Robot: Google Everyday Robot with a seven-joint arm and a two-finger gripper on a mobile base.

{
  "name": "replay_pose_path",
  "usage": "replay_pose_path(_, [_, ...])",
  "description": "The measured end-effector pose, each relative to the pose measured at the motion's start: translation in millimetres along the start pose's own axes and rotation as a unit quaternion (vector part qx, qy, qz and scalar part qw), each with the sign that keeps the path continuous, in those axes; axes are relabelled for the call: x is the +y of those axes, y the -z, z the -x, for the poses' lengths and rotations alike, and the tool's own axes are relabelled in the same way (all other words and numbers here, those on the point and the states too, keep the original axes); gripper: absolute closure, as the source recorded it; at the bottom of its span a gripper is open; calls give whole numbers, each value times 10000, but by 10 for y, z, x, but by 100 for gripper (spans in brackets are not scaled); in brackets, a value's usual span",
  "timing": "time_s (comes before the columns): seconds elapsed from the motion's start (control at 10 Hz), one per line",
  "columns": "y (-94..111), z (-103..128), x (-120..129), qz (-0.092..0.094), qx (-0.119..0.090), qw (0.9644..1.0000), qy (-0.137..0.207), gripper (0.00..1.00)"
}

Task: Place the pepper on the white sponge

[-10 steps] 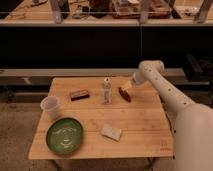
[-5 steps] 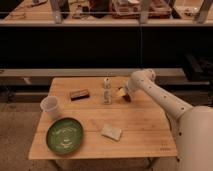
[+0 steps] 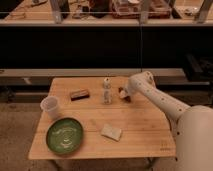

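Dark red pepper [image 3: 122, 93] at gripper [image 3: 125, 95], white sponge [image 3: 111, 132] flat nearer front

We read no text, label or number anywhere. The end effector [image 3: 123, 93], low over the desk's [image 3: 142, 134] far right part, shows no legible marking.

Pretty dim, warm-lit room. There's a light wooden table [image 3: 142, 137] sitting on a speckled grey floor [image 3: 15, 137]. Behind it there's a pale ledge [image 3: 45, 73], then a long dark panel [image 3: 75, 47], and up top a cluttered counter [image 3: 105, 22] with metal uprights [image 3: 56, 11].
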Motion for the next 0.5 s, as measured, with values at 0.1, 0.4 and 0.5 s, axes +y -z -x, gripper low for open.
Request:
replay_pose_path(0.1, [6, -24, -22, -32, 4, 10000, 7, 75])
replay_pose_path(0.4, [231, 128, -80, -284, -190, 9993, -176, 86])
replay_pose_path(0.5, [331, 290, -126, -398, -376, 9980, -305, 86])
